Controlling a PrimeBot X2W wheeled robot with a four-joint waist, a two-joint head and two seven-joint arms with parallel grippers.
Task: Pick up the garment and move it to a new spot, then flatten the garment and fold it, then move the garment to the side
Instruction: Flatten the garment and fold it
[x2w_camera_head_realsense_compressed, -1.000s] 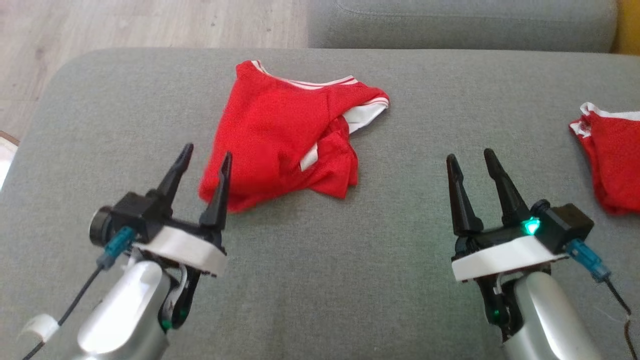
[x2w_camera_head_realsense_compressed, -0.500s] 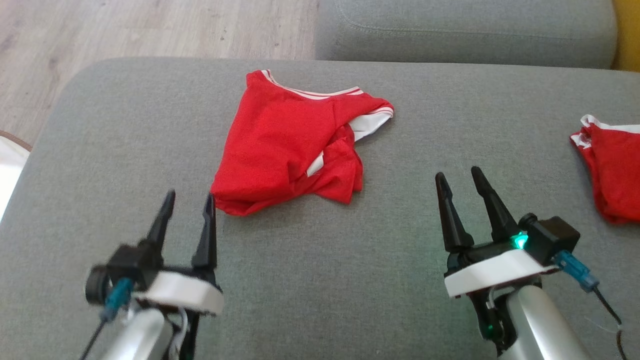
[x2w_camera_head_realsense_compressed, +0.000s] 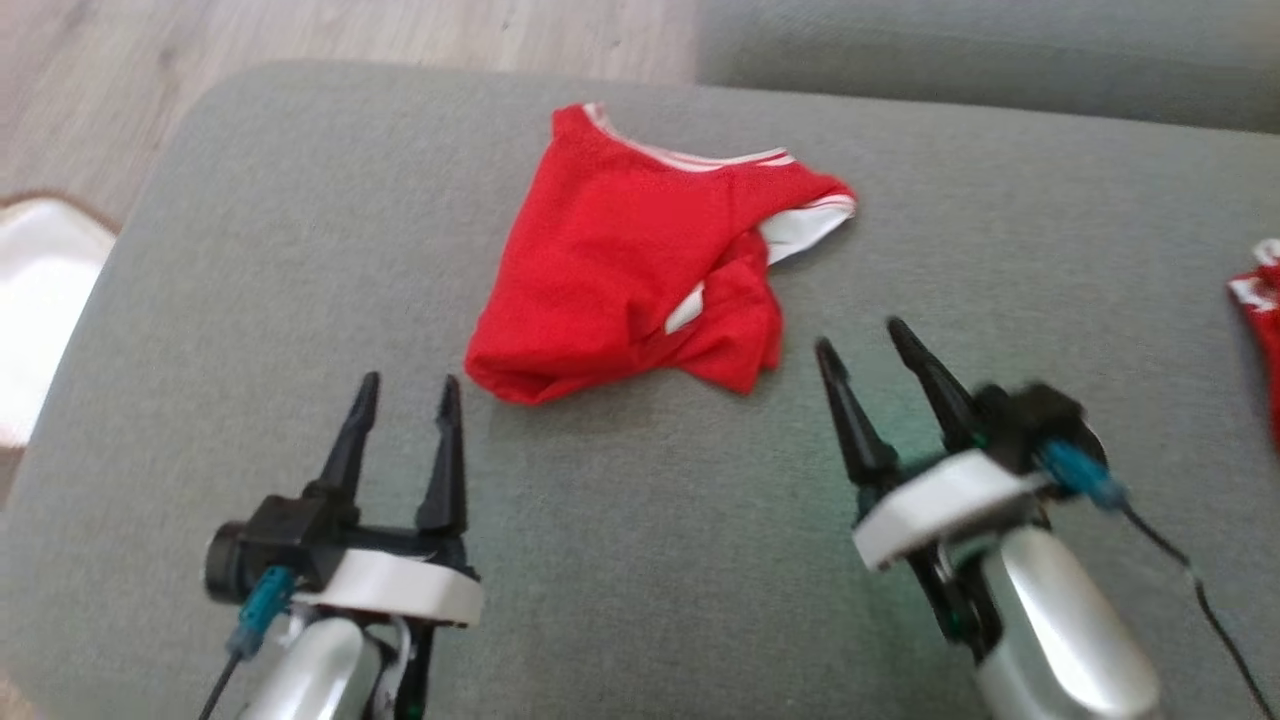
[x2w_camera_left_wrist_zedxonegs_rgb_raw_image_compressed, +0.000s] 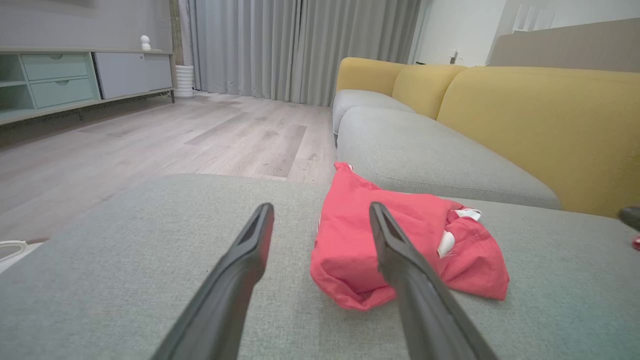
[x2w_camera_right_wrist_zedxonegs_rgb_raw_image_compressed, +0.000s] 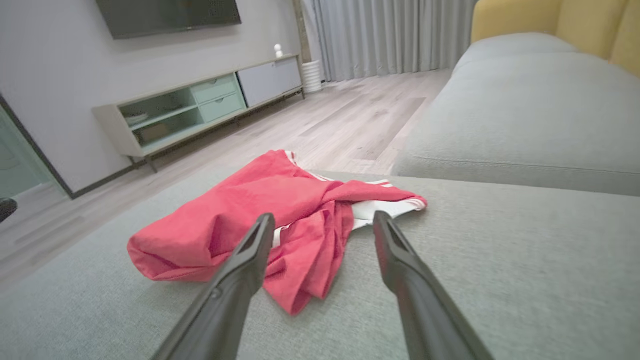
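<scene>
A crumpled red garment (x2w_camera_head_realsense_compressed: 640, 260) with white trim lies on the grey sofa cushion (x2w_camera_head_realsense_compressed: 650, 560); it also shows in the left wrist view (x2w_camera_left_wrist_zedxonegs_rgb_raw_image_compressed: 390, 245) and the right wrist view (x2w_camera_right_wrist_zedxonegs_rgb_raw_image_compressed: 260, 215). My left gripper (x2w_camera_head_realsense_compressed: 405, 385) is open and empty, just short of the garment's near left corner. To the garment's right, my right gripper (x2w_camera_head_realsense_compressed: 862, 333) is open and empty too, its fingers pointing towards the garment's near right edge. Neither gripper touches the cloth.
A second red garment (x2w_camera_head_realsense_compressed: 1262, 330) lies at the cushion's right edge. The wooden floor (x2w_camera_head_realsense_compressed: 120, 90) drops off beyond the cushion's left and far edges. A further grey sofa seat (x2w_camera_left_wrist_zedxonegs_rgb_raw_image_compressed: 425, 150) with yellow backrests (x2w_camera_left_wrist_zedxonegs_rgb_raw_image_compressed: 540, 125) stands behind.
The head camera has turned left, shifting the whole picture right. My right gripper has swung in closer to the garment. My left gripper has pulled back from the garment's corner.
</scene>
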